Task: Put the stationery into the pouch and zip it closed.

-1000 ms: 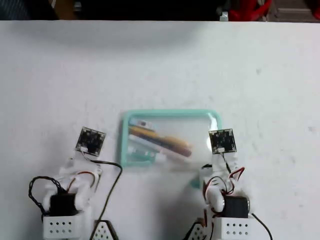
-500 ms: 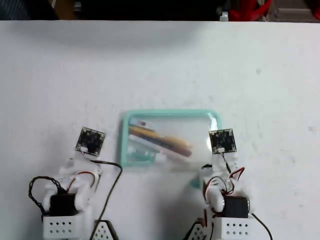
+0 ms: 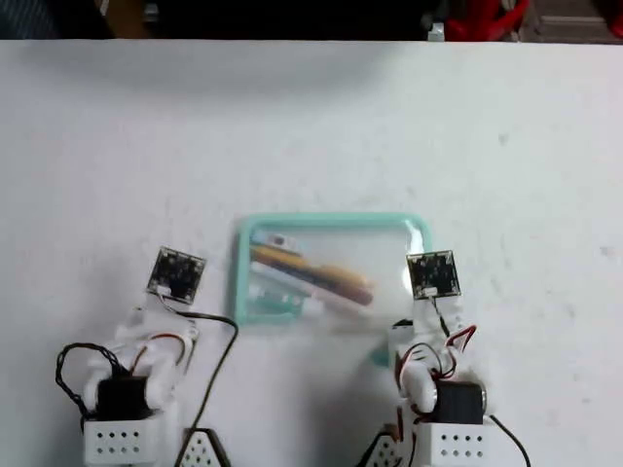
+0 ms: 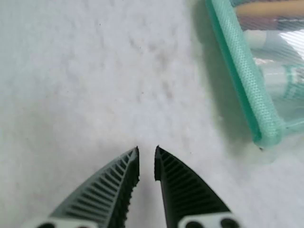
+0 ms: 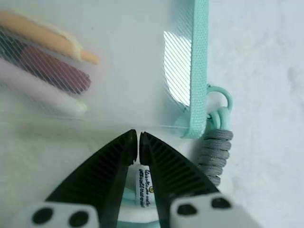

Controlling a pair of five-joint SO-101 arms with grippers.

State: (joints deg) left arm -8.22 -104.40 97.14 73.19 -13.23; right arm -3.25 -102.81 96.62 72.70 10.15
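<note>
Though hazy, stationery (image 3: 311,272) inside pouch (image 3: 331,220)

Wide bare table (image 3: 311,136) runs from the far edge down to the pouch (image 3: 331,272) — open lanes along both side edges too. The pouch lies toward the front edge between the two arms, blocking the middle. The left gripper (image 4: 146,156), jaws slightly apart, has bare surface ahead. The right gripper (image 5: 138,137) hangs over the pouch's near corner — its grey cord (image 5: 214,152) lies just beside.
</note>
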